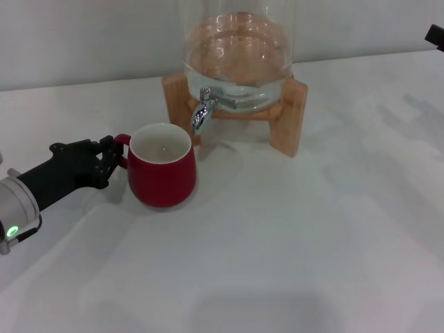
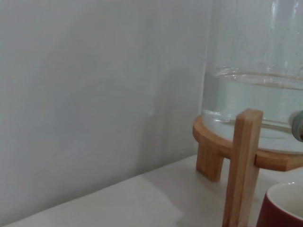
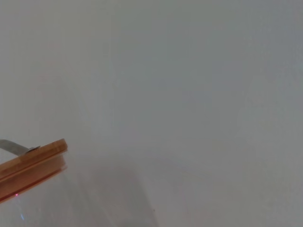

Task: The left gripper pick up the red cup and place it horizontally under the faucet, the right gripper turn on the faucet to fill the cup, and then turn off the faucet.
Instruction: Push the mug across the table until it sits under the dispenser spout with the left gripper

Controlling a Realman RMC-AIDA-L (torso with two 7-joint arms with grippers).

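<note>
The red cup (image 1: 163, 166) stands upright on the white table (image 1: 291, 243). It is round and squat, dark red outside and off-white inside. Its small loop handle points toward the left gripper (image 1: 111, 156), and the black fingers sit right at that handle. The fingers crowd together there, so it is hard to tell if they pinch the handle or just touch it.

Just past the cup, away from the claw, is the faucet (image 1: 202, 111). It is small and shiny and sticks out of a clear glass jar (image 1: 236, 59) with water in it. The spout hangs just to the right of the cup's rim. The jar rests on a wooden stand (image 1: 288, 114). The top of the jar is cut off in the head view.

In the left wrist view, only a corner of the cup (image 2: 281, 208) shows beside a stand leg (image 2: 241, 165).

The right gripper (image 1: 436, 35) is far off at the side, well apart from the faucet. Only a black tip shows.
</note>
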